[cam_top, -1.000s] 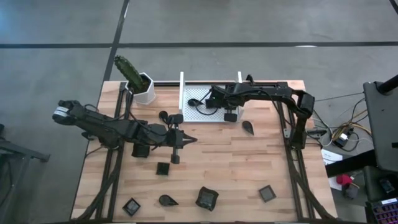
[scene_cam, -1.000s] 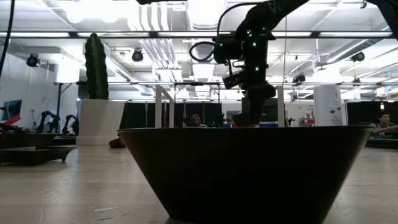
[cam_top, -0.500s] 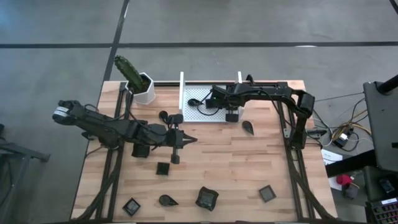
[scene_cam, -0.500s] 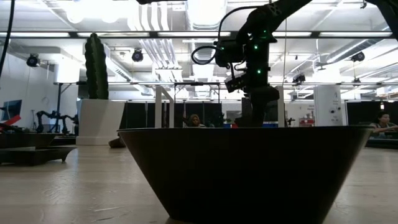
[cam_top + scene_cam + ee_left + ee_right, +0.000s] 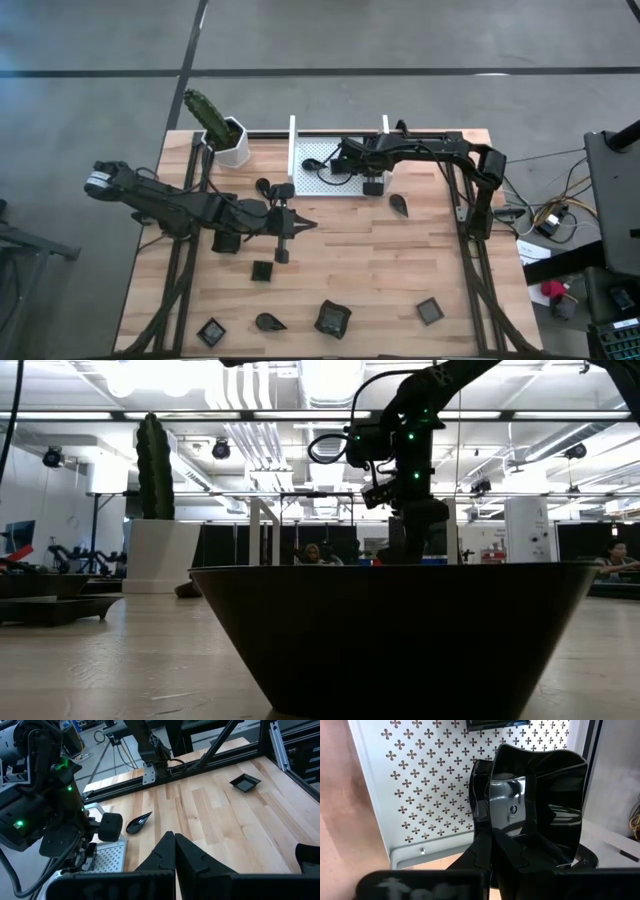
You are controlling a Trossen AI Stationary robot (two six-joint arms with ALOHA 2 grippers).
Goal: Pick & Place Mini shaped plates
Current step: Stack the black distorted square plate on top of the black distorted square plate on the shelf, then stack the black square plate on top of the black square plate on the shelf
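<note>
My right gripper [image 5: 372, 180] is shut on a small glossy black square plate [image 5: 540, 785] over the right part of the white perforated tray [image 5: 330, 178]. A teardrop plate [image 5: 310, 163] lies inside the tray. My left gripper [image 5: 312, 225] is shut and empty above the table's middle, pointing right. Other mini plates rest flat on the wood: a teardrop [image 5: 399, 205] right of the tray, two [image 5: 264, 186] left of it, and several near the front edge, such as a square [image 5: 430, 311]. In the low view one plate [image 5: 390, 640] fills the foreground. My right gripper pinches the square plate by one rim [image 5: 487, 815] between its two fingers, coming from above and pointing down. The plate hangs on edge below the fingers, its hollow side facing the wrist camera. Whether its lower rim touches the tray floor I cannot tell.
A white pot [image 5: 233, 145] with a green cactus stands at the table's far left corner. The tray has two upright white sides [image 5: 293, 155]. Bare wood lies between the tray and the front row of plates. People show far off in the room behind.
My right gripper, with the square plate, has shifted slightly toward the table's right over the tray, then stayed still. The left arm has not moved.
</note>
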